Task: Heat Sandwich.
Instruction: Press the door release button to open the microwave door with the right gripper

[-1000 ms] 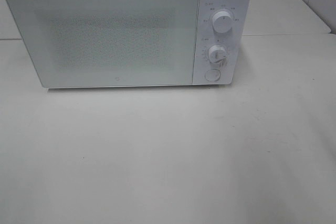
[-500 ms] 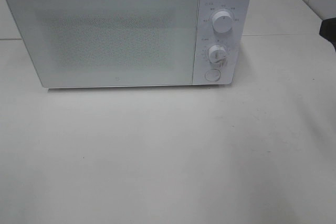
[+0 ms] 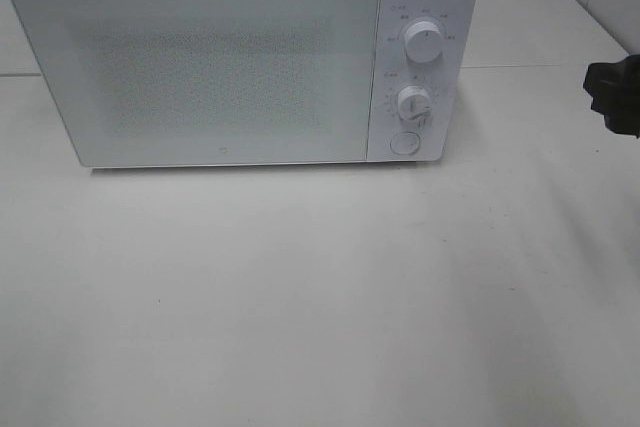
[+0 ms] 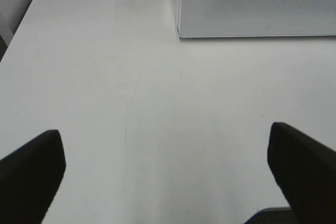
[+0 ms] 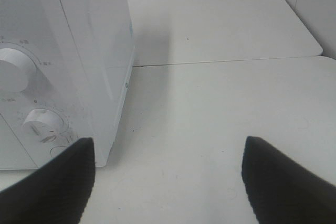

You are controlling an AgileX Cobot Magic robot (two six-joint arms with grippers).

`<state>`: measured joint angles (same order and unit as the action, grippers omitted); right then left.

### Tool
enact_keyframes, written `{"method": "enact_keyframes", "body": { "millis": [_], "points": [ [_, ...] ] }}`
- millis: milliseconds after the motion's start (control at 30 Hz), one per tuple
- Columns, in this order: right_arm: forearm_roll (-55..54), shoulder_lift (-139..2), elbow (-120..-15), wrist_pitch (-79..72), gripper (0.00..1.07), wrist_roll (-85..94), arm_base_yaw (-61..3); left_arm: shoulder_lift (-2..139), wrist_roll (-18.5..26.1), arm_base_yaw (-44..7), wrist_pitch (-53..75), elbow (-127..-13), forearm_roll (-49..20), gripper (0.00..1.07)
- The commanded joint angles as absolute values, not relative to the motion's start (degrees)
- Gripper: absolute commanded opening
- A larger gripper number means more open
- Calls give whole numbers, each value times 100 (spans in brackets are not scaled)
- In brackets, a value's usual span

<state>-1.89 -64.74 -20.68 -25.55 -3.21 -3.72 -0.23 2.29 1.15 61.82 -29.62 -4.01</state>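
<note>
So the sandwich isn't showing in any view. The microwave (image 3: 240,57) has its door (image 3: 200,67) closed and the panel is frosted, so I can't tell whether it's inside or somewhere off camera. That's the first worry: start the thing on a guess and it may run empty.

The right gripper (image 5: 169,145) hangs off the right side of the microwave, level with the controls, fingers spread wide with nothing between them. The left gripper (image 4: 165,132) is spread just as wide and empty, over bare table (image 3: 320,297) near the microwave's front left corner.

Main risk, I reckon: the round button (image 3: 404,143) sits right under the lower knob (image 3: 413,102), so a wide-open jaw going for one could clip the other and shift the setting. A hard sideways push could also skid the microwave.

Room-wise it's generous: the whole near half of the table is open. The table's edge runs close on the far right, and another edge is on the left, beyond the left gripper.
</note>
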Motion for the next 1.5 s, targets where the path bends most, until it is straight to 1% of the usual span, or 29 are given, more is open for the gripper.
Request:
{"method": "enact_keyframes", "body": {
  "millis": [33,233,333,367,400,467,500,567,633,667,767,800,833,933,967,1033,1100,1133,1167,1267,1300,1400,1500],
  "points": [
    [-498,-6469,-1856,-3031,76,-57,-344,-69,223,92,6131,-2951,-413,100],
    [-733,-6469,-1690,-3209,76,34,-476,-69,223,92,6131,-2951,-413,100],
    [-974,-6469,-1690,-3220,76,470,-968,-69,223,92,6131,-2951,-413,100],
    [-974,-6469,-1690,-3220,76,470,-968,-69,223,92,6131,-2951,-413,100],
    [-1180,-6492,-1690,-3249,76,756,-1215,-69,223,92,6131,-2951,-413,100],
    [-1461,-6555,-1690,-3346,76,1071,-1427,-69,223,92,6131,-2951,-413,100],
    [-1461,-6555,-1690,-3346,76,1071,-1427,-69,223,92,6131,-2951,-413,100],
    [-1828,-6761,-1690,-3644,76,1438,-1759,-69,223,92,6131,-2951,-413,100],
    [-2080,-6944,-1690,-3862,76,1553,-1965,-69,223,92,6131,-2951,-413,100],
    [-2080,-6944,-1690,-3862,76,1553,-1965,-69,223,92,6131,-2951,-413,100],
    [-2567,-7305,-1690,-4377,76,1639,-2469,-69,223,92,6131,-2951,-413,100],
    [-2830,-7540,-1690,-4664,76,1679,-2744,-69,223,92,6131,-2951,-413,100],
    [-2830,-7540,-1690,-4664,76,1679,-2744,-69,223,92,6131,-2951,-413,100],
    [-3186,-7804,-1690,-5002,76,1748,-3077,-69,223,92,6131,-2951,-413,100],
    [-3432,-8010,-1690,-5214,76,1805,-3329,-69,223,92,6131,-2951,-413,100],
    [-3575,-8090,-1690,-5294,76,1839,-3432,-69,223,92,6131,-2951,-413,100],
    [-3833,-8296,-1690,-5506,76,1885,-3696,-69,223,92,6131,-2951,-413,100],
    [-4108,-8491,-1702,-5655,76,1885,-3942,-69,223,92,6131,-2951,-413,100],
    [-4108,-8491,-1702,-5655,76,1885,-3942,-69,223,92,6131,-2951,-413,100],
    [-4526,-8783,-1702,-5798,76,1885,-4314,-69,223,92,6131,-2951,-413,100],
    [-4526,-8783,-1702,-5798,76,1885,-4314,-69,223,92,6131,-2951,-413,100],
    [-4882,-9001,-1702,-5907,76,1885,-4629,-69,223,92,6131,-2951,-413,100],
    [-5002,-9064,-1702,-5907,76,1885,-4738,-69,223,92,6131,-2951,-413,100]
  ]
}}
